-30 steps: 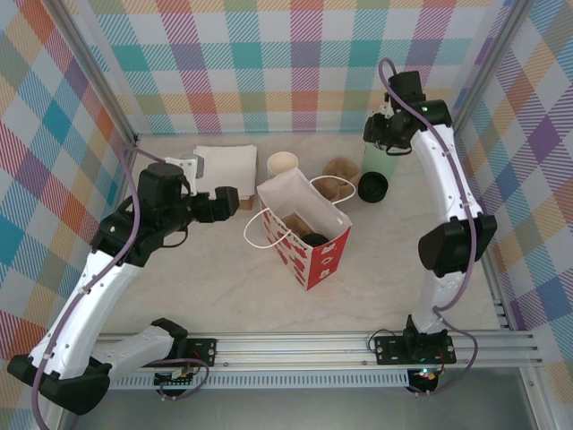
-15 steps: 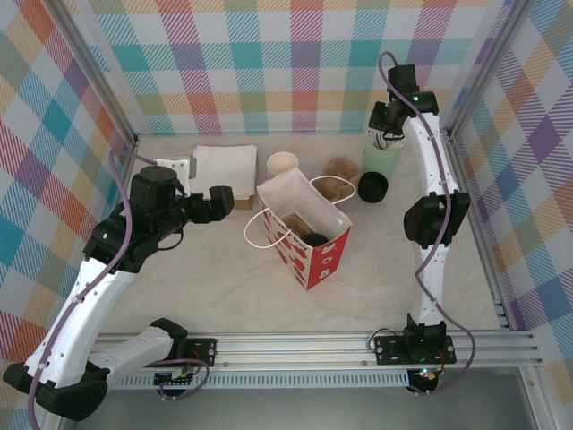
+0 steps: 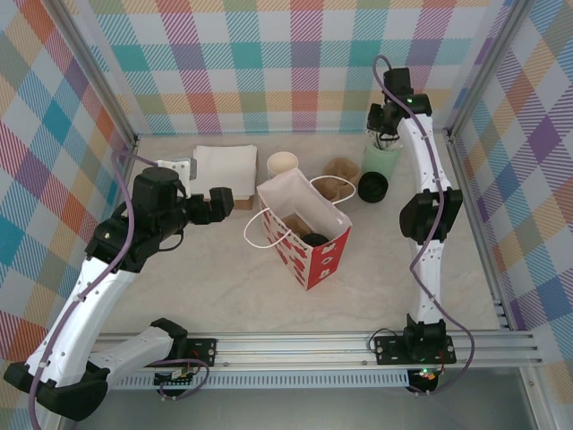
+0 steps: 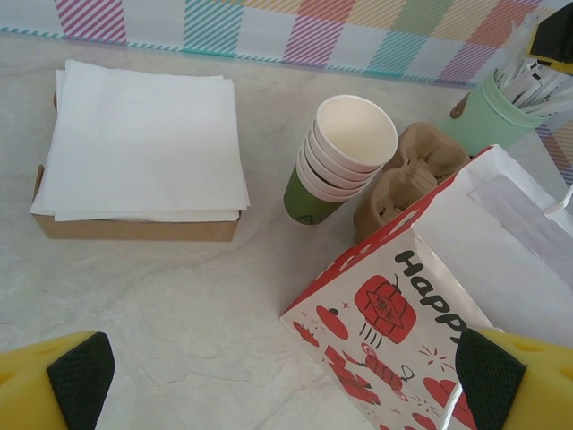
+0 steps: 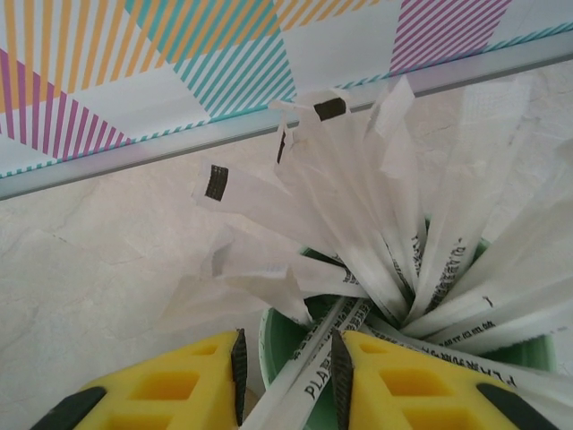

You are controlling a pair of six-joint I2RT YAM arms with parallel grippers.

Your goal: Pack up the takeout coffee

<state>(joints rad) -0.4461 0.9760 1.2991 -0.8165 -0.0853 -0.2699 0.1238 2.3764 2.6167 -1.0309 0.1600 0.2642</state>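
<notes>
The takeout coffee's black lid (image 3: 315, 238) shows down inside the red-and-white paper bag (image 3: 315, 262), beside a brown carrier. My right gripper (image 3: 385, 134) hangs over the pale-mint cup (image 3: 380, 161) at the back right. In the right wrist view its jaws (image 5: 286, 376) straddle a white wrapped stick (image 5: 309, 376) and the cup's rim (image 5: 267, 358). They stand narrow, with a gap still showing at the left pad. My left gripper (image 3: 228, 199) is wide open left of the bag (image 4: 403, 305), high over the table, with nothing between its pads (image 4: 81, 376).
A stack of green cups (image 3: 283, 165) and brown pulp carriers (image 3: 340, 170) stand behind the bag. A black round item (image 3: 372, 186) sits by the mint cup. White napkins on a brown box (image 3: 224, 166) lie at the back left. The plaid back wall is close behind the mint cup.
The right arm stretched toward the back wall, bringing its gripper over the mint cup while its jaws narrowed. The left gripper drew slightly left, away from the bag, and stayed open.
</notes>
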